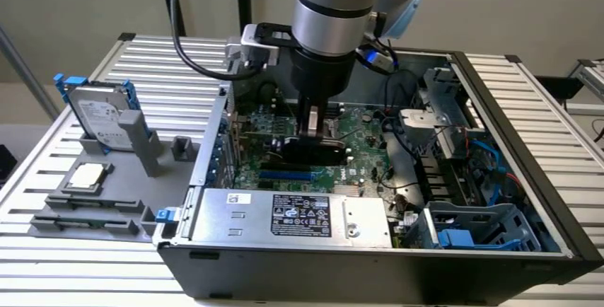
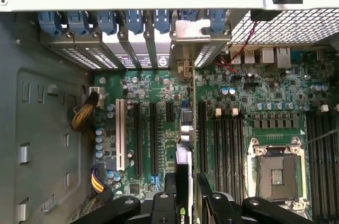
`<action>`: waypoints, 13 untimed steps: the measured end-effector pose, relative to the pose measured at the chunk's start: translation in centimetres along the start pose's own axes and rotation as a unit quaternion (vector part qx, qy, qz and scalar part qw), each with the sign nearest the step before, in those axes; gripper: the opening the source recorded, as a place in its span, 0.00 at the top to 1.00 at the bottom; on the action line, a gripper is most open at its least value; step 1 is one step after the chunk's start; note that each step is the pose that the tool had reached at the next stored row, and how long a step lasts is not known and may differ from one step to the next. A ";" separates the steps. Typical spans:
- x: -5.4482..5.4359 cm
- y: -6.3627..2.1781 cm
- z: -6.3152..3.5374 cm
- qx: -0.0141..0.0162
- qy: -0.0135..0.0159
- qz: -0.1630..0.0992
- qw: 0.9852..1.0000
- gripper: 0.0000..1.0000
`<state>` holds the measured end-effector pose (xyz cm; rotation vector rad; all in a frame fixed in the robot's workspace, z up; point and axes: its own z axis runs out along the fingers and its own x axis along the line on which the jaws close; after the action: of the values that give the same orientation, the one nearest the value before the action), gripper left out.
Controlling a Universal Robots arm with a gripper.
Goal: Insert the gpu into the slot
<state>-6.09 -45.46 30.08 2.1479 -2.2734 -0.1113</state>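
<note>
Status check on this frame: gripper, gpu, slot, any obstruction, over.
Gripper shut on gpu, card upright over motherboard. Blue slot bare, gpu not in it. Nothing seen between them.

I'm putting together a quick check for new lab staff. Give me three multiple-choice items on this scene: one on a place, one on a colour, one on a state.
1. Where is the hard drive?
A. In the grey rack beside the computer case
B. On the floor
C. In a person's hand

2. What colour is the motherboard?
A. Red
B. Black
C. Green

3. In what state is the gripper?
A. Open and empty
B. Shut on the gpu
C. Shut on a cable

Answers:
1 A: it sits in the rack at the exterior view's left, outside the case.
2 C: the board is green in both views.
3 B: it grips the black card inside the case.
</note>
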 end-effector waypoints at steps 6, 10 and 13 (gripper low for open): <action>0.1 0.06 0.60 -0.001 -0.001 0.005 1.000 0.74; 0.2 0.26 0.89 -0.001 -0.002 0.008 1.000 0.74; 0.2 0.44 1.07 -0.002 -0.003 0.012 1.000 0.74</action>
<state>-6.60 -45.59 29.03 2.1212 -2.3002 -0.1217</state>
